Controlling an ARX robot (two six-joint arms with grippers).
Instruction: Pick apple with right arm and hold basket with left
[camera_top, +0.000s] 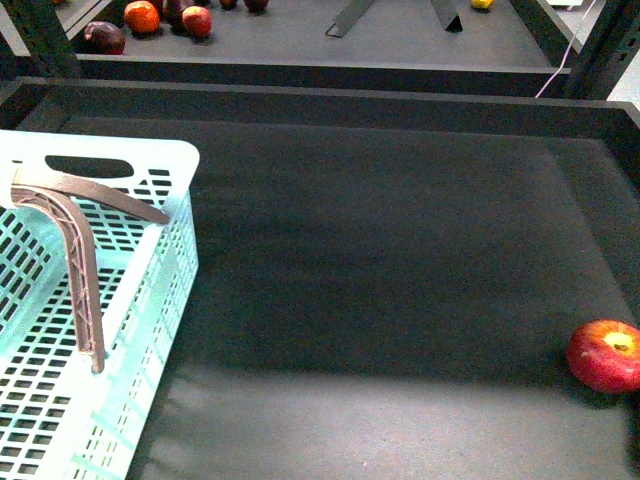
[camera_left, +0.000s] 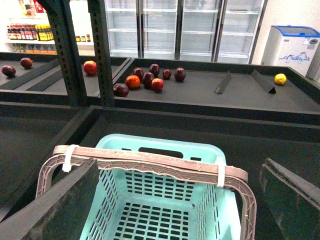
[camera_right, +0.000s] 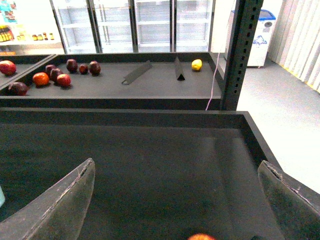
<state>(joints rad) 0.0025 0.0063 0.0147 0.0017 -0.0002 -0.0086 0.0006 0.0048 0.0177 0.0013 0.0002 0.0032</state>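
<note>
**Basket** (camera_top: 160, 150): pale mint, slotted, standing on the dark table (camera_top: 400, 260).

**Left end effector** (camera_top: 131, 293): facing the basket, lattice fingers (camera_top: 82, 270) spread wide. One finger shows at the basket's left side, the other stands clear to its right. Whether the left one touches the plastic cannot be told.

**Apple** (camera_top: 606, 355): red, on the table, well apart from the basket, far to its right.

**Right end effector** (camera_right: 175, 200): spread wide, gripping nothing, clear of the apple.

**Small fruits** (camera_top: 142, 17): on the shelf (camera_top: 400, 40) beyond the basket.
</note>
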